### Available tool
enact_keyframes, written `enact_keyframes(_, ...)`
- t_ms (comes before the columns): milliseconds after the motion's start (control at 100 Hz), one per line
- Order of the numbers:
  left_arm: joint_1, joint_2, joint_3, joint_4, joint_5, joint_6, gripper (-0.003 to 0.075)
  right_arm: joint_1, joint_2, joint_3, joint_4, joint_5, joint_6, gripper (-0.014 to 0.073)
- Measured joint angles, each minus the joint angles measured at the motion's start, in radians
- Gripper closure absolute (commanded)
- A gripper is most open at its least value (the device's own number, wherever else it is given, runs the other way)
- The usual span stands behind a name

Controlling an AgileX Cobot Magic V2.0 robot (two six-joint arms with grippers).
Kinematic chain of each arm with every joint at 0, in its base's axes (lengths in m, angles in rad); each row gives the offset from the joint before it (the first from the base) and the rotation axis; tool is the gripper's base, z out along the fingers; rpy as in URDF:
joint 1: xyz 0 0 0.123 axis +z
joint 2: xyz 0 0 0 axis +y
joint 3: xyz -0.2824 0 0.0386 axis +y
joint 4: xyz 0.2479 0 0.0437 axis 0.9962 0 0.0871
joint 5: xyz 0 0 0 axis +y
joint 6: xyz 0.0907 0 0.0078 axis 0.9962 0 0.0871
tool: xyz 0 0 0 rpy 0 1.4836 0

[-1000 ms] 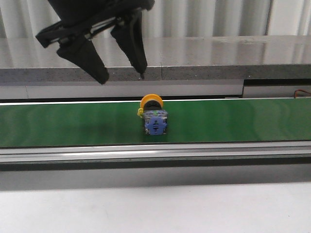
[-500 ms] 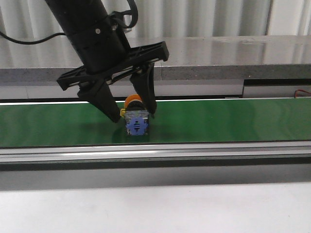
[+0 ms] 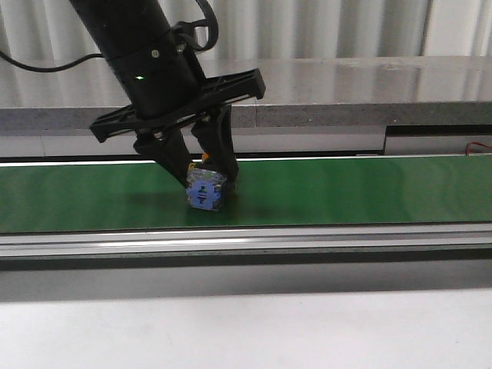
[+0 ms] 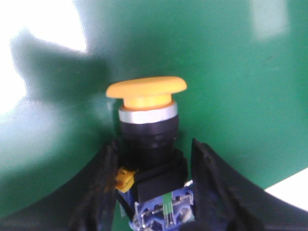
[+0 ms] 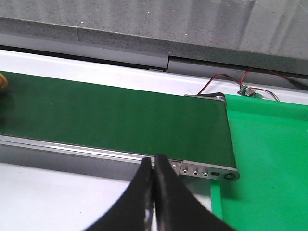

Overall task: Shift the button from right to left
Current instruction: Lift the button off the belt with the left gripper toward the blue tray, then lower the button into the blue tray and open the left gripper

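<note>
You are at the grasp itself: your left gripper [image 3: 206,183] has its two black fingers down on either side of the button [image 3: 204,192], which sits on the green conveyor belt [image 3: 369,192] a little left of the middle of the front view, and the jaws look closed in on it, or at the least right against its body (the front view hides the actual contact, so treat the grip as likely, not proven). From the left wrist view the button [image 4: 147,125] lies between the fingers [image 4: 103,192] with its yellow mushroom head pointing away from the claw, its black collar and the clear-grey block with the blue face low between the pads, so the hold falls on the rear part, not on the head. What you need next, as I judge it, is a firm squeeze confirmed before any lift, then a straight rise clear of the belt and a carry to the left; the rounded collar could roll or tilt in the pads if the squeeze is light. Further right, your right gripper [image 5: 153,192] hangs with its fingers pressed together on nothing, held back in front of the belt, well apart from the button and taking no part in this step.
</note>
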Motion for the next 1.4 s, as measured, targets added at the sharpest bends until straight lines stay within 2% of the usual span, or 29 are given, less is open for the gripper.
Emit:
enact_keyframes(160,0.009,-0.079,0.000,0.017,0.004,0.000,0.0711,0.000,0.000,0.000,0.000,0.000,0.000,0.0659)
enact_keyframes(330,0.076,-0.176,0.000,0.082,0.042,0.000,0.0711,0.000,0.000,0.000,0.000,0.000,0.000,0.0659)
enact_keyframes(550,0.221,-0.262,0.000,0.245,0.152,0.000,0.0711,0.000,0.000,0.000,0.000,0.000,0.000,0.0659)
enact_keyframes(740,0.353,-0.273,0.002,0.398,0.259,0.000,0.0711,0.000,0.000,0.000,0.000,0.000,0.000,0.0659)
enact_keyframes(870,0.447,-0.273,0.008,0.473,0.287,0.000,0.0711,0.000,0.000,0.000,0.000,0.000,0.000,0.0659)
enact_keyframes(1050,0.573,-0.273,0.010,0.529,0.297,0.006,0.0711,0.000,0.000,0.000,0.000,0.000,0.000,0.0659)
enact_keyframes(1250,0.680,-0.248,0.010,0.555,0.311,0.100,0.0711,0.000,0.000,0.000,0.000,0.000,0.000,0.0659)
enact_keyframes(1400,0.753,-0.193,0.010,0.573,0.327,0.123,0.0711,0.000,0.000,0.000,0.000,0.000,0.000,0.0659)
